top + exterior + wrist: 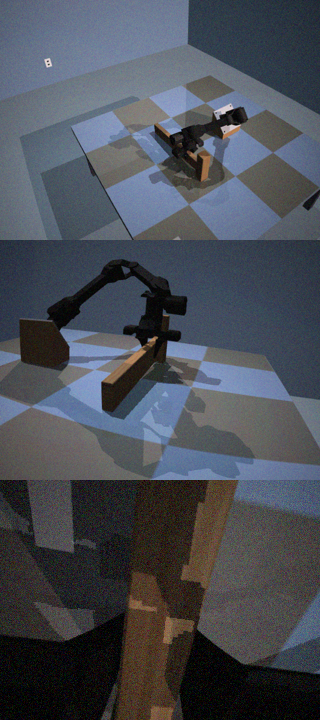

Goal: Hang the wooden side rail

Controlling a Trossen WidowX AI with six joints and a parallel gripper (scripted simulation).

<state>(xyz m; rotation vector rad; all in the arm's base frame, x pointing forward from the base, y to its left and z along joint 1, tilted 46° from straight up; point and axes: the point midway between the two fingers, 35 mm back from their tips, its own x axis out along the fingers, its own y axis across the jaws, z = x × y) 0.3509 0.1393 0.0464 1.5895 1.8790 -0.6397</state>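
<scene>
The wooden side rail (161,130) (124,370) (142,665) stands on its narrow edge, its long axis running toward the upright headboard post (205,167) (166,323). Its near end is against or very close to the post's face; the slot, pins and steel hooks are hidden. Its far end is at the table or just above it; a small gap cannot be ruled out. My gripper (149,349) (154,617) points down and is shut on the rail between its middle and the post, one finger on each side. In the top view the arm hides the fingertips.
A wooden wedge block (230,133) (38,343) with a white plate carries the arm's base, to one side of the rail. The checkered table's edge (100,179) runs along the left in the top view. The arm reaches over from the wedge and casts shadows around the rail.
</scene>
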